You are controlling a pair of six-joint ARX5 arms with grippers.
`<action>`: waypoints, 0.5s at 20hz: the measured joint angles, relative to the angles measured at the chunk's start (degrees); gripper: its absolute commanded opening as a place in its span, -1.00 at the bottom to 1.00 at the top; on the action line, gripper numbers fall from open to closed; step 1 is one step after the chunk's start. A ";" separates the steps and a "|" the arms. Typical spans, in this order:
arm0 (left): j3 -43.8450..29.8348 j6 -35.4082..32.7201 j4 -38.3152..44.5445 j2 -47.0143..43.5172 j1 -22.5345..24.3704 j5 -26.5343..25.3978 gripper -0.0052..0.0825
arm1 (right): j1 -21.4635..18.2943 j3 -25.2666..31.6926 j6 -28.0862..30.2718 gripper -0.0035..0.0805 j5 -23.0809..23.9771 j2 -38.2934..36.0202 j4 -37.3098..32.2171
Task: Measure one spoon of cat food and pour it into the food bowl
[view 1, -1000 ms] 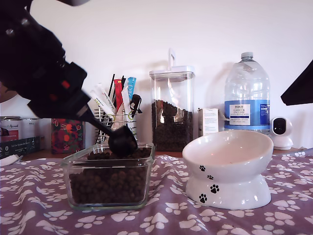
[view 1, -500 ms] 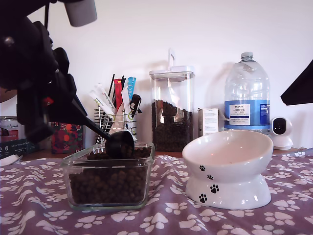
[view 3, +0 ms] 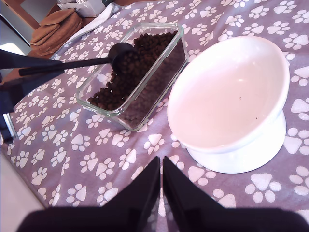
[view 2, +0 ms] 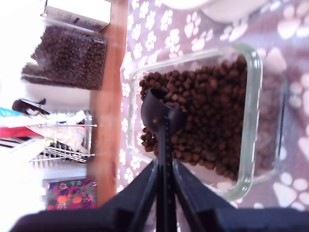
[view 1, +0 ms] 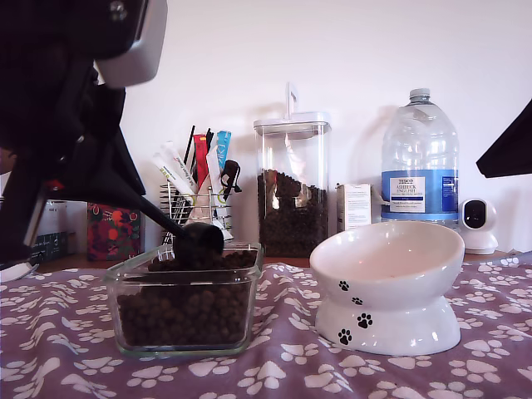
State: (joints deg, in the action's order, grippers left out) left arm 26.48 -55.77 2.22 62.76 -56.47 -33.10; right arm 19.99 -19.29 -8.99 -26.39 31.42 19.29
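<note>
So, our first gripper [view 2: 164, 166] is pinched tight on the spoon [view 2: 161, 126] handle, cup w/ the cat food [view 2: 212, 111] in the glass container [view 1: 184, 299]. Arm slopes down from the exterior view's 10 o'clock. Our second gripper [view 3: 161, 180] is pressed together, holding nothing, above the cloth near the food bowl [view 3: 227, 101], at the exterior view's 4 o'clock.

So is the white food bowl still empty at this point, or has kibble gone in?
Empty. The food bowl shows a bare white inside in the second wrist view; the spoon is over the cat food in the glass container.
</note>
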 measured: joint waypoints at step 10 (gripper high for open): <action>0.00 -20.02 3.74 1.57 5.29 4.98 -0.93 | 0.00 0.00 0.00 -0.95 0.00 0.00 -0.68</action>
State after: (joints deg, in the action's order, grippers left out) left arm 26.48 -75.79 5.96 64.34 -51.18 -28.12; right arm 19.99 -19.29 -8.99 -26.39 31.42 18.61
